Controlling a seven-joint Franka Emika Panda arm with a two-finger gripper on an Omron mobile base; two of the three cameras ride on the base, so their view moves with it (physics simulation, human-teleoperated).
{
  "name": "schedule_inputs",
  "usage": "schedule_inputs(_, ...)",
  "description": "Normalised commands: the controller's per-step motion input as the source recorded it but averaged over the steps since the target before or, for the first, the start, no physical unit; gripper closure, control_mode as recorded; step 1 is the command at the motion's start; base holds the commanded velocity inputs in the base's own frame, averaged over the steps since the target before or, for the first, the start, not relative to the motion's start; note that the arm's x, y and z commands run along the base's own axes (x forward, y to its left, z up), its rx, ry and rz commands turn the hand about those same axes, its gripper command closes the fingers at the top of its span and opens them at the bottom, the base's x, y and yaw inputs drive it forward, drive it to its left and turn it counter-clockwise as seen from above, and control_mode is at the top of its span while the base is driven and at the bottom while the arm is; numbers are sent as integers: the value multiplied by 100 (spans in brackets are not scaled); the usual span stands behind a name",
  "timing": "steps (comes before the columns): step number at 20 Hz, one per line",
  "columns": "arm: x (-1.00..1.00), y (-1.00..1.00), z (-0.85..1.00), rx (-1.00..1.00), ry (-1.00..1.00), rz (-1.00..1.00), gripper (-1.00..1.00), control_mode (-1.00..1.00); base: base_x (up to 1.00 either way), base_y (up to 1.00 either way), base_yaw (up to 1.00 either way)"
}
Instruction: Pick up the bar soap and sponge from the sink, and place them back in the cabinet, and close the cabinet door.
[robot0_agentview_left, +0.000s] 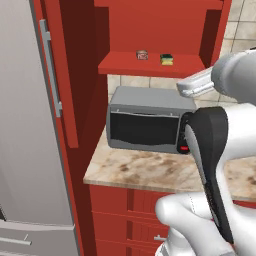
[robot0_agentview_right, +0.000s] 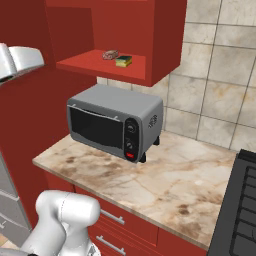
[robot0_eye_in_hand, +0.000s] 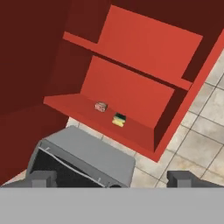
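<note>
The red cabinet (robot0_agentview_left: 150, 67) hangs open above the counter. On its lower shelf, the pinkish-brown bar soap (robot0_agentview_left: 142, 55) (robot0_agentview_right: 110, 54) (robot0_eye_in_hand: 101, 106) lies just left of the sponge (robot0_agentview_left: 167, 59) (robot0_agentview_right: 124, 61) (robot0_eye_in_hand: 119, 119), which shows a dark green top and a yellow side. The cabinet door (robot0_agentview_left: 67, 90) stands swung open at the left, seen almost edge-on. My gripper (robot0_eye_in_hand: 113, 179) is open and holds nothing. It hangs in front of and higher than the shelf, well clear of both items. The sink is out of view.
A grey toaster oven (robot0_agentview_left: 145, 125) (robot0_agentview_right: 115, 120) stands on the marble counter (robot0_agentview_left: 150, 172) right under the cabinet. A tall grey fridge (robot0_agentview_left: 25, 150) fills the left side. A dark stove (robot0_agentview_right: 242, 210) sits at the counter's right end.
</note>
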Motion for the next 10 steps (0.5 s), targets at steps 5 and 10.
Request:
schedule_inputs(5,-47,24,2,-8,5,11,-100,-100,0,0,0)
schedule_inputs(10,-45,43,0,-13,6,14,-100,-100,0,0,0)
